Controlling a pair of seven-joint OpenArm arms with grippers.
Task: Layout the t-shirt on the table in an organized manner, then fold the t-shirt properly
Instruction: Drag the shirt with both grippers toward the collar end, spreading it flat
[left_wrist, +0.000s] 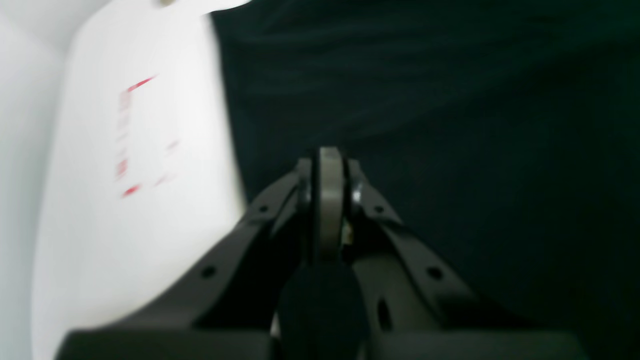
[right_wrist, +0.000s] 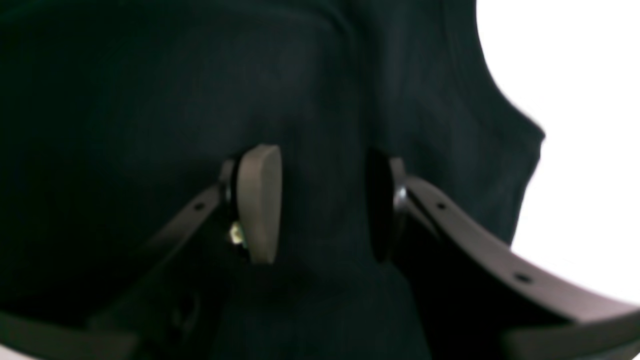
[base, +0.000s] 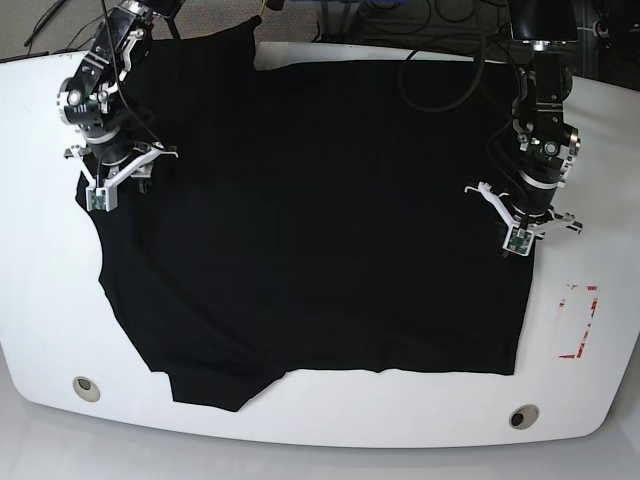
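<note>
The black t-shirt (base: 320, 220) lies spread flat over most of the white table (base: 40, 250), with one sleeve reaching toward the front left. My right gripper (base: 122, 190) hangs over the shirt's left shoulder area. In the right wrist view this gripper (right_wrist: 322, 200) stands open, with a soft ridge of the t-shirt (right_wrist: 125, 100) between its pads. My left gripper (base: 520, 240) sits at the shirt's right edge. The left wrist view shows that gripper (left_wrist: 325, 160) with pads pressed together and the dark t-shirt (left_wrist: 450, 100) lying flat below them.
A red rectangular outline (base: 578, 322) marks the bare table to the right of the shirt and appears blurred in the left wrist view (left_wrist: 135, 135). Two round holes (base: 86, 388) (base: 522, 416) sit near the front edge. Cables (base: 450, 50) run behind the back edge.
</note>
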